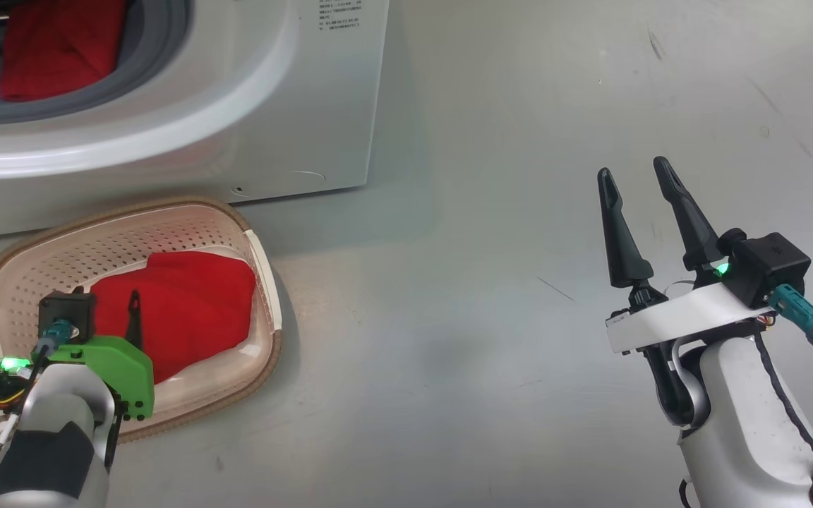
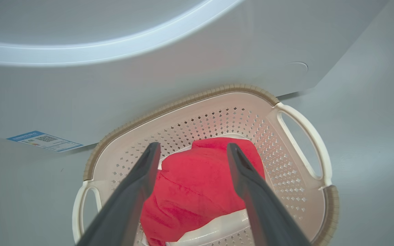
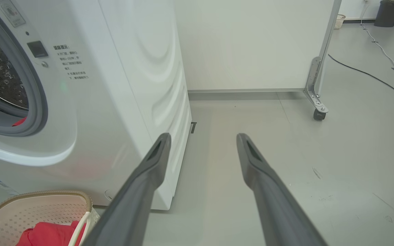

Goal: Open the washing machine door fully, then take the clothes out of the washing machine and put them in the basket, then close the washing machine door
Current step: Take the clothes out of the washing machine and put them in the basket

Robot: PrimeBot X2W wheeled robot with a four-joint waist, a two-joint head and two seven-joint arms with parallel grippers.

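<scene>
The white washing machine (image 1: 166, 106) stands at the upper left, with red clothes (image 1: 61, 49) lying in its open drum mouth. Its door is out of view. On the floor in front of it sits the cream basket (image 1: 260, 247), holding a red garment (image 1: 188, 303). My left gripper (image 1: 106, 307) hangs open high above the basket; in the left wrist view its fingers (image 2: 193, 147) straddle the red cloth (image 2: 197, 184) without holding it. My right gripper (image 1: 632, 169) is open and empty over bare floor at the right, well away from the basket.
The right wrist view shows the machine's side (image 3: 142, 85), a white partition on a caster (image 3: 316, 112), a cable (image 3: 371, 75) along the floor and a dark bin (image 3: 388, 12) far back. A blue sticker (image 2: 43, 140) marks the machine's lower front.
</scene>
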